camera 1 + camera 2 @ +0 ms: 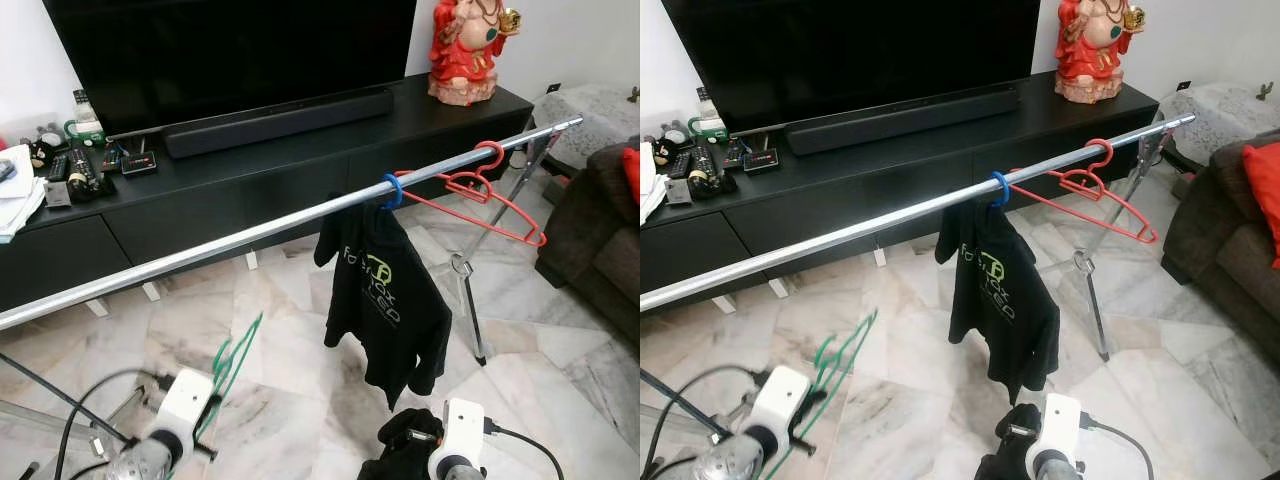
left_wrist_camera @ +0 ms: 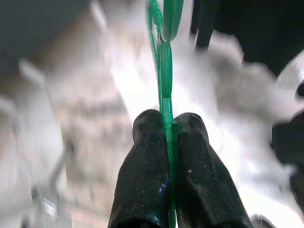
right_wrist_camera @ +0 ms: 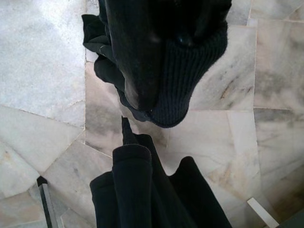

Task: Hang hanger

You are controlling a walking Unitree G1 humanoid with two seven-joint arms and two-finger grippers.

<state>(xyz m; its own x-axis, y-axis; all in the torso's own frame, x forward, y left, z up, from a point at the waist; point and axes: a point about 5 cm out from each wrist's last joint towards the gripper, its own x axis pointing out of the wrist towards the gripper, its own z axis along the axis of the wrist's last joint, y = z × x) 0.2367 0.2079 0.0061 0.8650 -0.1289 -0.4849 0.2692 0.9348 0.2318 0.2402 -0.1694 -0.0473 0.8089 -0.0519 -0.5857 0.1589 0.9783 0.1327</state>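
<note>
Pinching the green hanger [image 2: 166, 71], the left claw [image 2: 170, 126] is fully closed.

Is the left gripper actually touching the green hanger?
Touching. The left wrist view shows the left gripper with both fingers pressed against the green hanger.

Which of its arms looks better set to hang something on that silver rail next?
Left, probably. The left hand is shut on the green hanger, below the bare stretch of rail. The right hand is wrapped in black clothing.
</note>
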